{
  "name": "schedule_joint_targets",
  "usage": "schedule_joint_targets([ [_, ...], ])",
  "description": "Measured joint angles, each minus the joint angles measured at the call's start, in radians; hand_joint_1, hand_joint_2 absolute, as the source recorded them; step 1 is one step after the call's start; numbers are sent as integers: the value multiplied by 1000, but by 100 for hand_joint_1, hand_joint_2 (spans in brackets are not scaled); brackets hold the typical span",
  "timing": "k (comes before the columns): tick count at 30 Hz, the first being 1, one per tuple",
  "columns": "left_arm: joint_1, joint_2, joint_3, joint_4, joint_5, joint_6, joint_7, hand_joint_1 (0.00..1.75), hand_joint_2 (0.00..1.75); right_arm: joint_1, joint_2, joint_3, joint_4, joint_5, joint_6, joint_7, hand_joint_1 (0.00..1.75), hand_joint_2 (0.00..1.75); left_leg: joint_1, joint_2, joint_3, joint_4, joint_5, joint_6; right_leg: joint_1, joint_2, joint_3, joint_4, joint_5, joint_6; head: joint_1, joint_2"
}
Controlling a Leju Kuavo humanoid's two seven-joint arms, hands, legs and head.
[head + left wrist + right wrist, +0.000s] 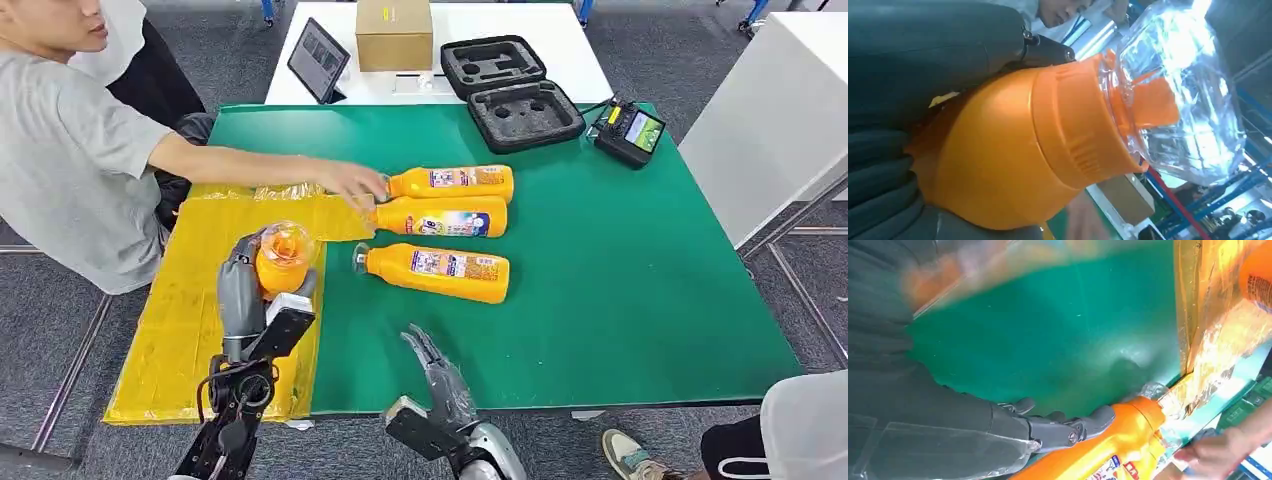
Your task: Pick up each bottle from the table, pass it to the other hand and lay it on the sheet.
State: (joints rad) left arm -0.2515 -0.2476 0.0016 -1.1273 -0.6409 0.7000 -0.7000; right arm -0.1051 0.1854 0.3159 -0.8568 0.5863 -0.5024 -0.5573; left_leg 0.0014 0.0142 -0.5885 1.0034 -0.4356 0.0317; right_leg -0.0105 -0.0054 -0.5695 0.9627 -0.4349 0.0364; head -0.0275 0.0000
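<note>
My left hand (243, 290) grips an orange plastic bottle (284, 259) upright, clear cap toward my camera, above the crinkled yellow sheet (185, 330) at the counter's left edge. My right hand (440, 378) hovers empty, fingers spread, over the counter's near edge.

bright, even overhead light; glare on the yellow sheet (190, 300); wrist views soft, with motion-blurred edges.
</note>
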Motion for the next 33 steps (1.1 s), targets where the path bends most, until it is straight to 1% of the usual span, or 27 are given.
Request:
schedule_joint_targets([
  [5, 0, -34, 88, -24, -324, 0, 0, 175, 175, 1, 0, -5, 0, -3, 0, -3, 0, 175, 0, 0, 0, 0, 0, 0, 0, 0, 0, 0, 0, 0, 0, 0],
  [12, -10, -73, 202, -49, -610, 0, 12, 175, 175, 1, 0, -8, 0, -11, 1, -13, 0, 175, 0, 0, 0, 0, 0, 0, 0, 0, 0, 0, 0, 0, 0, 0],
  [18, -22, -87, 246, -24, -711, 0, 70, 175, 175, 0, 0, -11, 0, -12, 5, -17, 0, 175, 0, 0, 0, 0, 0, 0, 0, 0, 0, 0, 0, 0, 0, 0],
  [20, -28, -87, 249, -8, -778, 0, 130, 175, 175, 0, 0, -11, 0, -12, 8, -19, 0, 175, 0, 0, 0, 0, 0, 0, 0, 0, 0, 0, 0, 0, 0, 0],
  [22, -31, -80, 233, 9, -855, 0, 224, 175, 175, -2, 0, -11, 0, -11, 10, -19, 0, 175, 0, 0, 0, 0, 0, 0, 0, 0, 0, 0, 0, 0, 0, 0],
  [23, -31, -73, 224, 15, -861, 0, 252, 175, 175, -2, 0, -11, 0, -11, 11, -19, 0, 175, 0, 0, 0, 0, 0, 0, 0, 0, 0, 0, 0, 0, 0, 0],
  [26, -52, -26, 136, 97, -888, 0, 470, 175, 175, -11, 0, -11, 2, -12, 24, -21, 0, 175, 0, 0, 0, 0, 0, 0, 0, 0, 0, 0, 0, 0, 0, 0],
  [28, -56, 12, 91, 141, -889, 0, 508, 175, 175, -18, 0, -11, 4, -12, 28, -23, 0, 175, 0, 0, 0, 0, 0, 0, 0, 0, 0, 0, 0, 0, 0, 0],
  [31, -73, 31, 29, 210, -893, 0, 579, 175, 175, -23, 2, -12, 10, -12, 29, -34, 0, 175, 0, 0, -1, 0, 1, 0, 0, -2, 0, 0, 0, 0, 0, 0],
  [33, -85, 46, 6, 255, -893, 0, 599, 175, 175, -29, 3, -11, 14, -16, 32, -39, 0, 175, 0, 0, -1, 0, 1, 0, 0, -1, 0, 0, 0, 0, 0, 0],
])
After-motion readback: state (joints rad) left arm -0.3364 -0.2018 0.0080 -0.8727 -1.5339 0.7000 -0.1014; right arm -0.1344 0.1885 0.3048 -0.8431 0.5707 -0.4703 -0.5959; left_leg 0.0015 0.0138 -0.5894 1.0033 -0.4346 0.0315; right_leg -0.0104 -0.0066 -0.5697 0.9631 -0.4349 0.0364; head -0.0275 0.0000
